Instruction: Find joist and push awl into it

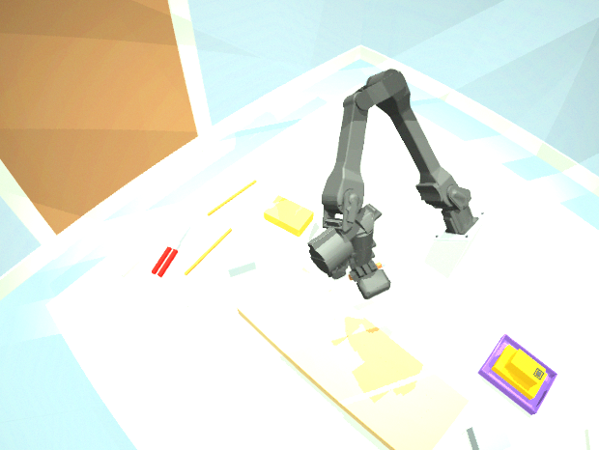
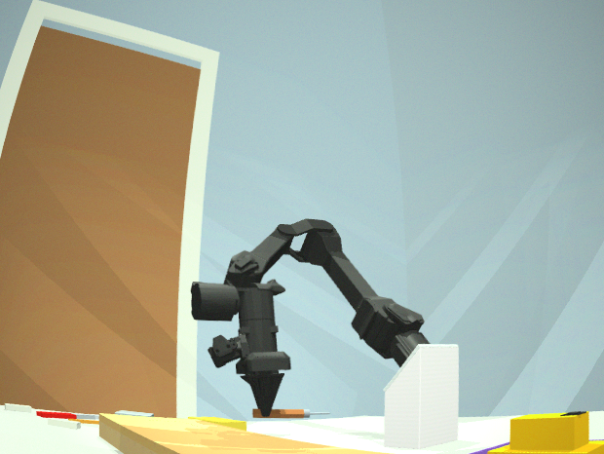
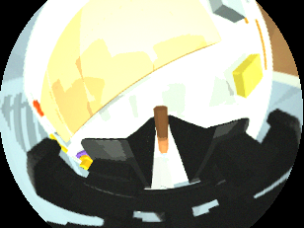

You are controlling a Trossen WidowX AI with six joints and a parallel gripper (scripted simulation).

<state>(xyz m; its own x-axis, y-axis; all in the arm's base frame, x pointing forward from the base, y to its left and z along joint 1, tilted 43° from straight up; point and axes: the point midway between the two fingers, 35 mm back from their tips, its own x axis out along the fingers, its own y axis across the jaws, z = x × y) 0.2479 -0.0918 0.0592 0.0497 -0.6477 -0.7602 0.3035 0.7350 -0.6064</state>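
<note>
The arm is reaching out over the bench (image 1: 159, 348) and pointing its fingers (image 1: 363, 273) (image 2: 265, 413) straight down. They are closing on the orange handle of the awl (image 1: 378, 266) (image 2: 283, 413) (image 3: 161, 119), standing only a little way apart with the handle between them. The awl is lying level in their grip, its thin metal shank pointing toward the white arm stand (image 2: 422, 399) in the exterior view. It seems to be hanging just above the bench, though the low angle is making the gap hard to judge.

The floor panel (image 1: 309, 370) (image 2: 146, 434) (image 3: 123, 53) is lying flat near the awl, patches of light falling across it. The yellow stud finder (image 1: 520, 370) (image 2: 548, 432) is sitting inside the purple tray (image 1: 503, 386) (image 2: 491, 448), well apart from the fingers. A yellow block (image 1: 288, 215) (image 2: 219, 422) (image 3: 248, 76) is resting on the other side of the awl, and beyond it two thin yellow sticks (image 1: 232, 197) (image 1: 208, 252) are lying near a red-handled tool (image 1: 164, 262) (image 2: 56, 414).
</note>
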